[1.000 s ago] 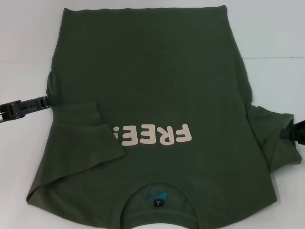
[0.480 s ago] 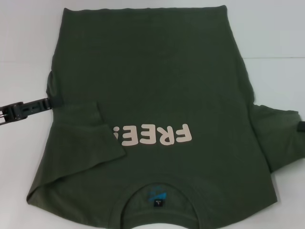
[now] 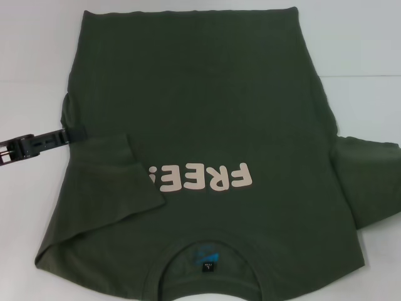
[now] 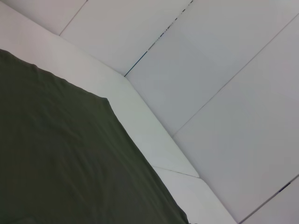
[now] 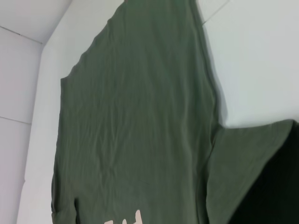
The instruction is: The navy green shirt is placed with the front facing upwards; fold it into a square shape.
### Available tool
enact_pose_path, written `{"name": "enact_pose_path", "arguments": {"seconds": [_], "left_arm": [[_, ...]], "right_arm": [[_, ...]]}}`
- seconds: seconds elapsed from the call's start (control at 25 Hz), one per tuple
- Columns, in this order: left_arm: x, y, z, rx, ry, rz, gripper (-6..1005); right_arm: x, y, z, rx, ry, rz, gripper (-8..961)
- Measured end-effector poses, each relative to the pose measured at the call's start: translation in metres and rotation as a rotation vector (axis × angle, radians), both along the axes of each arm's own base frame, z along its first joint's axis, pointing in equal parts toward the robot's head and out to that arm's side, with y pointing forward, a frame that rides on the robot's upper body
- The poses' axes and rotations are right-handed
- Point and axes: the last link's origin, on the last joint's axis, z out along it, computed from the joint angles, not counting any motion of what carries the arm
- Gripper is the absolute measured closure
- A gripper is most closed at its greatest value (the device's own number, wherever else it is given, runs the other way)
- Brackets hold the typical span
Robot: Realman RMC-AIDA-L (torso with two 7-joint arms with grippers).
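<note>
The shirt (image 3: 200, 157) is lying flat on the table (image 3: 357, 37), collar nearest the robot, left sleeve (image 3: 109, 182) folded inward. The left gripper (image 3: 74, 134) is reaching over its left edge; fingers open. The right gripper is lying outside view.

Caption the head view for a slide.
Left gripper at the navy green shirt edge, left sleeve folded inward, right sleeve still out.

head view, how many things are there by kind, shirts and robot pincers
shirts: 1, the navy green shirt, spread on the white table with its left sleeve folded inward
robot pincers: 1, the left pincer at the shirt's left edge; the right one is not in view
total: 2
</note>
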Motion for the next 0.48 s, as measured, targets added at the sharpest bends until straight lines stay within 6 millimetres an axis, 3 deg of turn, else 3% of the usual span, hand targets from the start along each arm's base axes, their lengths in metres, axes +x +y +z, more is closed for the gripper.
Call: {"name": "enact_pose_path", "arguments": {"seconds": [0.48], "left_arm": [[0.001, -0.001, -0.002, -0.009, -0.010, 0.003, 110]], "right_arm": [[0.004, -0.003, 0.016, 0.064, 0.019, 0.009, 934]]}}
